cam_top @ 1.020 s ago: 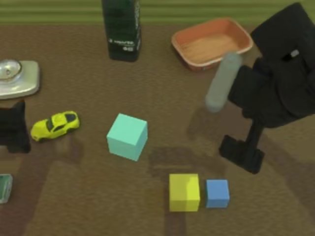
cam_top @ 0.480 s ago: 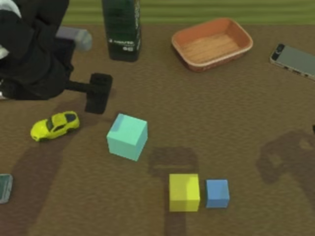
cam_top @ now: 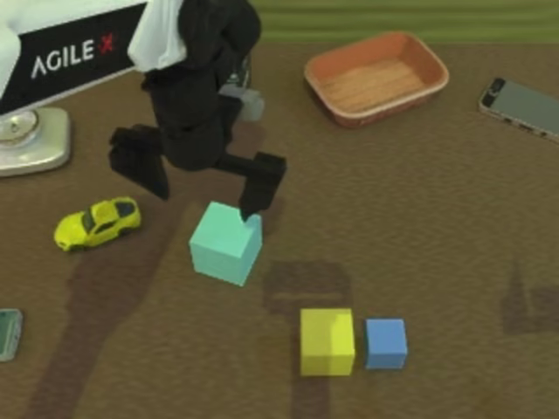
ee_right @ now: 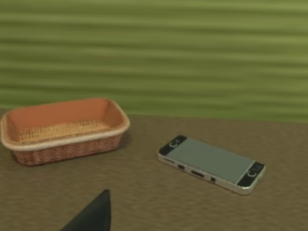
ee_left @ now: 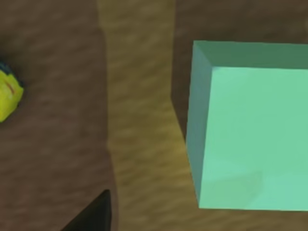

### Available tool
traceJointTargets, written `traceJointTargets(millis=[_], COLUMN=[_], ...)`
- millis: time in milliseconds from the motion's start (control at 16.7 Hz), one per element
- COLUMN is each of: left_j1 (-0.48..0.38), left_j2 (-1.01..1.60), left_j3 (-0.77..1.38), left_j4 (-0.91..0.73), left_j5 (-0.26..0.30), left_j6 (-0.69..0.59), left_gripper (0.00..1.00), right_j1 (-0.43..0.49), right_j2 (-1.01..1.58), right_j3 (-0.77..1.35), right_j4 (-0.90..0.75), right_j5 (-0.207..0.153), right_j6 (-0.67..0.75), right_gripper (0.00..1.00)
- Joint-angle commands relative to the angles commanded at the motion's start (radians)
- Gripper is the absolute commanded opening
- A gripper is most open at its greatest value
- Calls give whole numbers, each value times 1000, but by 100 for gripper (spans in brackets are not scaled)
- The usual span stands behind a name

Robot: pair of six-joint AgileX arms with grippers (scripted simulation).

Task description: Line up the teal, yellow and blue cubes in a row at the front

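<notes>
The teal cube (cam_top: 225, 243) sits left of the table's middle and fills much of the left wrist view as the teal cube (ee_left: 255, 130). My left gripper (cam_top: 203, 197) hovers just behind it, open wide, with one finger (cam_top: 258, 182) over the cube's back right corner and nothing held. The yellow cube (cam_top: 327, 342) and the blue cube (cam_top: 386, 343) stand side by side near the front edge, a small gap between them. My right arm is outside the top view. One dark finger (ee_right: 94, 217) of it shows in the right wrist view, set wide.
A yellow-green toy car (cam_top: 96, 223) lies left of the teal cube. An orange basket (cam_top: 376, 74) and a phone (cam_top: 521, 106) are at the back right. A silver scale (cam_top: 31, 140) sits at the left edge, under the left arm's link.
The left arm swung from the back left corner to just behind the teal cube. The right arm, over the right side a second ago, has left the top view.
</notes>
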Motion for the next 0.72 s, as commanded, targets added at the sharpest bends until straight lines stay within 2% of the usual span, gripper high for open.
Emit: traceJointTargets(millis=[540,720], left_j1=[-12,-14], left_j2=[63,89], left_j3=[58,10], left_j4=[-26,44], left_j5=[1,1], left_j6=[-4,-2], left_gripper=[100,100], right_j1=[-23,-23], right_j2=[-64,-64], right_j3=[-47,-47], right_j4=[36,36], right_j5=[9,9], right_j6=[26,26], right_gripper=[100,100])
